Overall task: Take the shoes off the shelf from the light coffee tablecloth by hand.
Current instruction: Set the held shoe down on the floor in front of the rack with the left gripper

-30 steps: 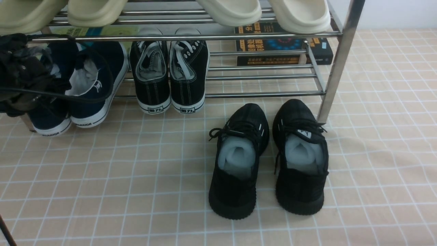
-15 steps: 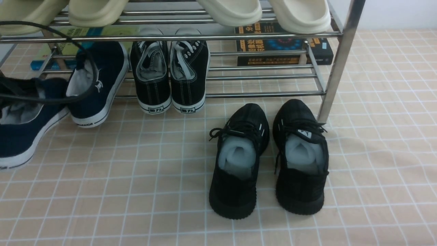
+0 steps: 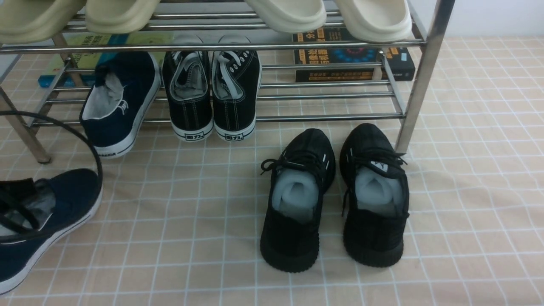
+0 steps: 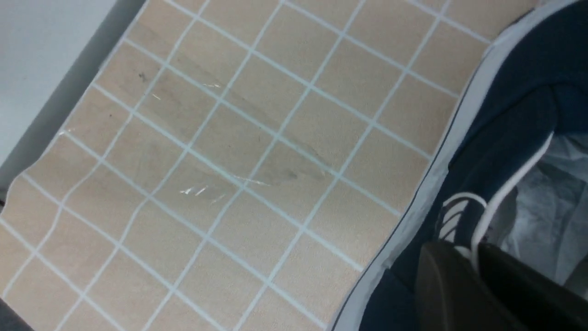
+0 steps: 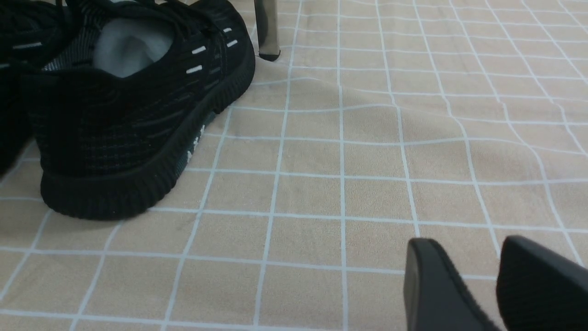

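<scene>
While the left hand [image 4: 459, 250] pinches the collar of one navy shoe [image 3: 68, 199] at the worktop's near left edge, its mate [image 3: 123, 97] sits on the shelf [image 3: 323, 117]; the right hand [image 5: 468, 248] hovers narrowly parted, empty, over the tablecloth [image 5: 367, 156]

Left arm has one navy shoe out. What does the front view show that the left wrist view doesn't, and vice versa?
Front only: the shelf, the second navy shoe on its lower tier, black lace-ups, black sneakers. Left wrist only: a clear look at the left gripper clamped on the shoe's collar. Both: the held navy shoe and the tablecloth.
</scene>
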Controlling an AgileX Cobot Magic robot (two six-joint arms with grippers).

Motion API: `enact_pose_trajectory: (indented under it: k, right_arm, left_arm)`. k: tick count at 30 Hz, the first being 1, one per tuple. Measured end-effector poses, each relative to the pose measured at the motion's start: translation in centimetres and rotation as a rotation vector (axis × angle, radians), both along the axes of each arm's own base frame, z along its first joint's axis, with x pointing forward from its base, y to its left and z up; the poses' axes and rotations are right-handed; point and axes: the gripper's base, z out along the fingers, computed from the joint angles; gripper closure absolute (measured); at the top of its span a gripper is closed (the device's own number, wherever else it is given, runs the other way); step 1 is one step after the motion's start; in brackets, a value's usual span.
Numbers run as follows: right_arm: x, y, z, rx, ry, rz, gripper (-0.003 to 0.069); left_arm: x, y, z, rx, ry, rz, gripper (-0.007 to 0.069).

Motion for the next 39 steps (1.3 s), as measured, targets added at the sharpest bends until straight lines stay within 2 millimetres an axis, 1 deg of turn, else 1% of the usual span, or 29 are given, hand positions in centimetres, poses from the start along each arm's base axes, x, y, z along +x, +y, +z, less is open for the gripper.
enact_pose_trajectory:
  k: [3, 8, 11, 13, 14, 15, 19, 20, 22, 24, 30, 35, 39]
  right_arm:
    - [0.0, 0.0, 0.0, 0.0, 0.0, 0.0, 0.0421]
    - [0.0, 0.0, 0.0, 0.0, 0.0, 0.0, 0.0421]
    - [0.0, 0.0, 0.0, 0.0, 0.0, 0.0, 0.0421]
    - [0.0, 0.0, 0.0, 0.0, 0.0, 0.0, 0.0421]
    - [0.0, 0.0, 0.0, 0.0, 0.0, 0.0, 0.0421]
    - [0.0, 0.0, 0.0, 0.0, 0.0, 0.0, 0.0421]
    - [0.0, 0.0, 0.0, 0.0, 0.0, 0.0, 0.0421]
    - [0.0, 0.0, 0.0, 0.0, 0.0, 0.0, 0.0421]
    - [0.0, 0.0, 0.0, 0.0, 0.0, 0.0, 0.0421]
    - [0.0, 0.0, 0.0, 0.0, 0.0, 0.0, 0.0421]
    - [0.0, 0.0, 0.0, 0.0, 0.0, 0.0, 0.0421]
    - [0.0, 0.0, 0.0, 0.0, 0.0, 0.0, 0.0421]
    - [0.0, 0.0, 0.0, 0.0, 0.0, 0.0, 0.0421]
  left_arm:
    - [0.0, 0.2, 0.6, -0.009, -0.081, 0.043, 0.058]
    - [-0.9, 0.4, 2.0, -0.011, -0.17, 0.076, 0.058]
    - [-0.7, 0.6, 2.0, -0.025, -0.192, 0.078, 0.058]
    - [0.1, 0.5, 1.4, -0.039, -0.182, 0.05, 0.058]
    - [0.1, 0.5, 1.3, -0.041, -0.179, 0.05, 0.058]
    - [0.9, 0.3, 0.6, -0.053, -0.166, 0.025, 0.058]
    - [2.7, 0.0, -1.4, -0.076, -0.127, -0.003, 0.058]
    - [2.7, 0.0, -1.5, -0.077, -0.125, -0.004, 0.058]
    - [3.4, 0.0, -2.5, -0.08, -0.098, 0.002, 0.058]
    - [3.6, 0.0, -2.8, -0.078, -0.096, 0.016, 0.058]
    - [3.7, 0.2, -2.8, -0.067, -0.116, 0.04, 0.058]
    - [3.5, 0.5, -3.0, -0.043, -0.073, 0.061, 0.0579]
    - [3.2, 0.5, -3.2, -0.035, -0.03, 0.045, 0.0562]
